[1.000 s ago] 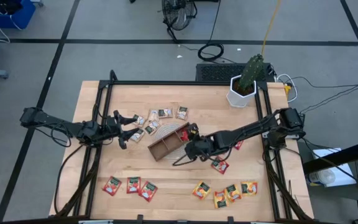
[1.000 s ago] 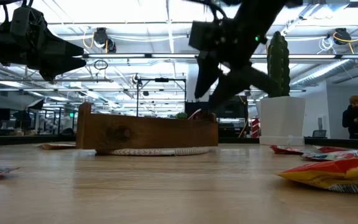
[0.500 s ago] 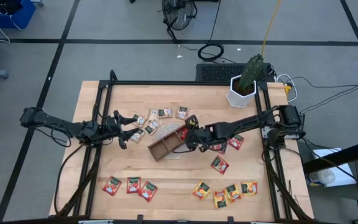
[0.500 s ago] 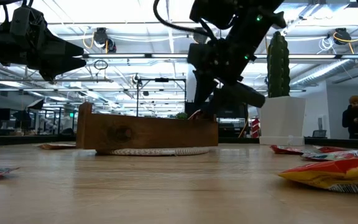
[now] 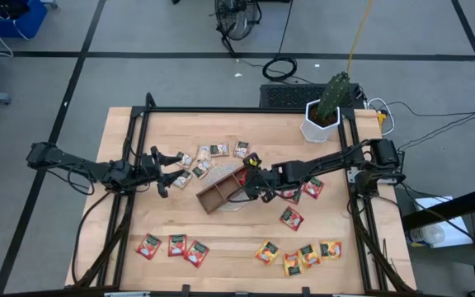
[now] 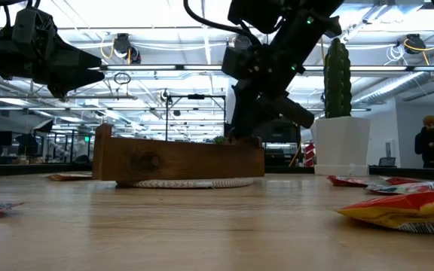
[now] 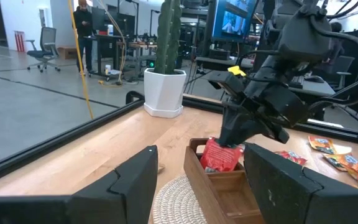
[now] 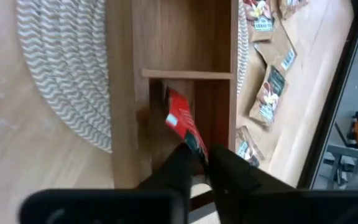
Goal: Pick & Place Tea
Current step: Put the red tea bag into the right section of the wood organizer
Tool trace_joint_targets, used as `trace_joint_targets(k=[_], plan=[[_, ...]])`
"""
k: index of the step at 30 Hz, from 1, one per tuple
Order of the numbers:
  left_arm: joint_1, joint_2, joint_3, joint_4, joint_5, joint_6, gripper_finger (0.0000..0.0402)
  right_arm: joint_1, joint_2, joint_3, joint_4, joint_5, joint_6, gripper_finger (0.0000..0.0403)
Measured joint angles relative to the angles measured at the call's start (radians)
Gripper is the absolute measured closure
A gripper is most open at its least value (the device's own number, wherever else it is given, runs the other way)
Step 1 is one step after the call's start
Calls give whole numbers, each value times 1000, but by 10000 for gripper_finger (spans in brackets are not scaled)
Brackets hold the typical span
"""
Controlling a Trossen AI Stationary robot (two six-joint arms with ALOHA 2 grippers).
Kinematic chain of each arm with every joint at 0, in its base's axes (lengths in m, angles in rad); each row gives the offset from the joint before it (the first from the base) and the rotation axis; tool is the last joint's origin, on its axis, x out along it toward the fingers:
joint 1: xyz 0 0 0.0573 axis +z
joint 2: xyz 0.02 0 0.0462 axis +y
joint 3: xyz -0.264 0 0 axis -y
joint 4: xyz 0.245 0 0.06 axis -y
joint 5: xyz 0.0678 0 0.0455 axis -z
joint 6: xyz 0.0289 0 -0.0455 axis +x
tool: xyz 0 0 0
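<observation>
A brown wooden tray [image 5: 221, 191] lies on a round woven mat [image 8: 67, 74] in the middle of the table. A red tea sachet [image 8: 182, 121] stands on edge in the tray's right end compartment, also seen in the left wrist view [image 7: 221, 155]. My right gripper [image 8: 202, 163] is above that compartment, shut on the sachet. My left gripper [image 5: 162, 173] hangs open and level at the table's left, beside several beige sachets [image 5: 209, 155]. Red sachets [image 5: 171, 246] and orange-yellow sachets [image 5: 299, 254] lie flat near the front edge. My right gripper pinches the red sachet's upper end [image 8: 191, 142] between its two fingers. The fingers slant down from the table's right side. The sachet stands tilted on edge below them, its lower part inside the tray's end compartment [image 7: 225, 177].
A white pot with a cactus [image 5: 322, 122] stands at the far right. Three more red sachets [image 5: 291, 217] lie right of the tray. Black frame rails [image 5: 143, 132] run along the table's left, right and far sides. A person [image 6: 430, 147] stands in the room behind.
My right gripper has moved toward the table's far left, from beside the tray's right end to above its end compartment, sinking slightly. Its fingers have drawn together around the red sachet standing there. My left arm has kept still.
</observation>
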Motion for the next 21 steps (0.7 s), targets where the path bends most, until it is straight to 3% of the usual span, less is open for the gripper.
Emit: trace_joint_targets(k=[3,11,21], plan=[[0,0,0,0,0,0,162,5,0,0,-1,2,23,398],[0,0,0,0,0,0,162,8,0,58,-79,30,203,402],[0,0,0,0,0,0,162,-23,0,84,-71,49,161,403]])
